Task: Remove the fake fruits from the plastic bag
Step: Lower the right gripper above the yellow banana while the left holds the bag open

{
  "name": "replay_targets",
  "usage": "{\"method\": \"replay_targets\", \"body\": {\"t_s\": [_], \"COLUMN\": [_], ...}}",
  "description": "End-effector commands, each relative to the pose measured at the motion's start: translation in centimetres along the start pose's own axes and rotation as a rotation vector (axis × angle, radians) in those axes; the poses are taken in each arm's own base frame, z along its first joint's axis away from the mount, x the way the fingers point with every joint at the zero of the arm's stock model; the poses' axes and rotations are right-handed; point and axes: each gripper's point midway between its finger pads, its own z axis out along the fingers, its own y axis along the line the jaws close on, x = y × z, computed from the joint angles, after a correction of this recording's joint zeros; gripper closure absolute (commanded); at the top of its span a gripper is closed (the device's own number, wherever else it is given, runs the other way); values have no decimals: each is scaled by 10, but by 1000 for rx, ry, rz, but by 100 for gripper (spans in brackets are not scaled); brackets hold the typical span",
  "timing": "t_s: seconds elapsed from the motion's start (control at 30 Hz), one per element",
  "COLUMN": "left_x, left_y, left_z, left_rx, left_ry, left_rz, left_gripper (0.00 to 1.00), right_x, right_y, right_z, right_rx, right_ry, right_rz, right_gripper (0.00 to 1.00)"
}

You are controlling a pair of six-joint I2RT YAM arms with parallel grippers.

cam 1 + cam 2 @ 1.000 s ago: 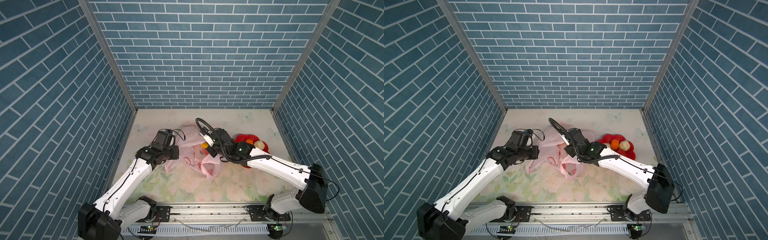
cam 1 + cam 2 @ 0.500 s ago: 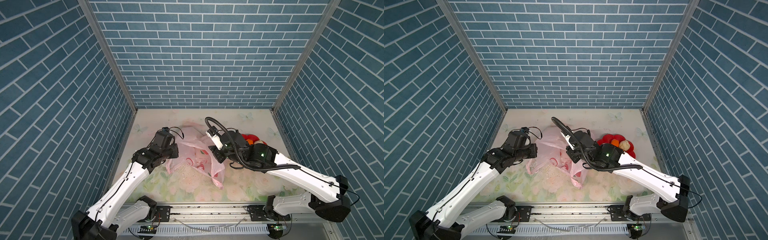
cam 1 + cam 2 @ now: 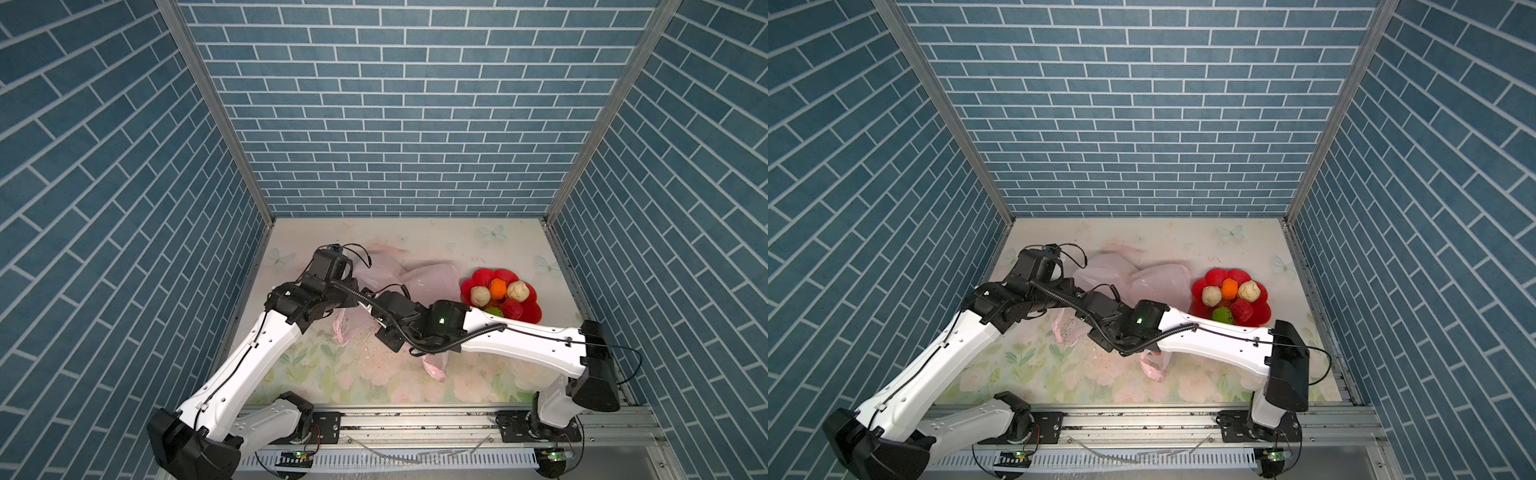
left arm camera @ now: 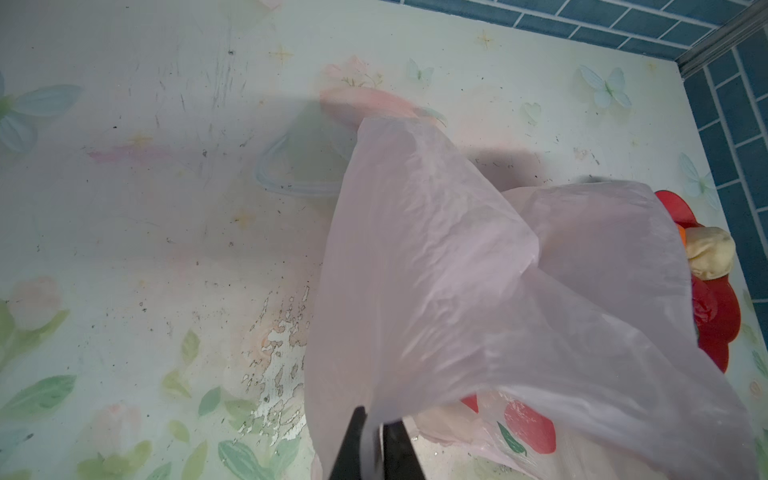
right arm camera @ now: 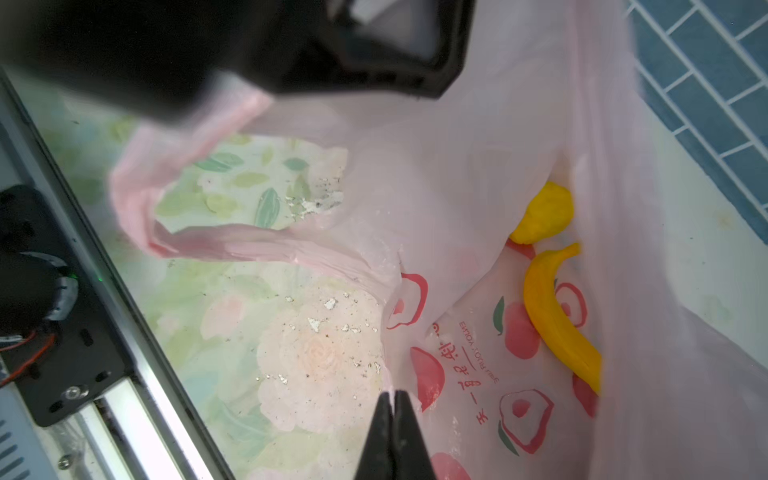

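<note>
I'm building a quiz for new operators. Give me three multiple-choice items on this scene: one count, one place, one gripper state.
1. How many fruits lie on the plate? A three B seven C five
2. Where is the banana? A on the plate B in the bag C under the plate
3. The left gripper is: A shut on the bag B open over the plate C holding the banana
Key: 1 C, two beige, one orange, one green, one red; 2 B, it lies between the bag's walls; 3 A, plastic is pinched between its fingers.
</note>
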Motion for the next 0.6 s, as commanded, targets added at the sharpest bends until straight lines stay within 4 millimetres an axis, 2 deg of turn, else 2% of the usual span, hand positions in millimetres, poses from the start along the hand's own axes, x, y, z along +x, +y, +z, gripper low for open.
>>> {"method": "replay_targets", "body": {"t_s": [0.0,0.17,0.4,0.57], "left_x": [-2,-8,-23,-30], "left_y": [-8,-8,-13,-21], "left_z": [-7,-11,-11,-15], "left_rx": [25,24,41,85], "left_ry": [12,-8,-36,-62], "left_rz": [41,49,42,39], "left_gripper": [88,88,88,88], "right_x": [4,30,60,74], "right_y": [-5,-20,-25,-38], "right_z": [15,38,57,71], "right_rx": [-2,9,-17,-11], "right_ry": [14,92,180,220], "right_rz": [-25,-40,-55,1], "right_gripper": [100,100,100,100]}}
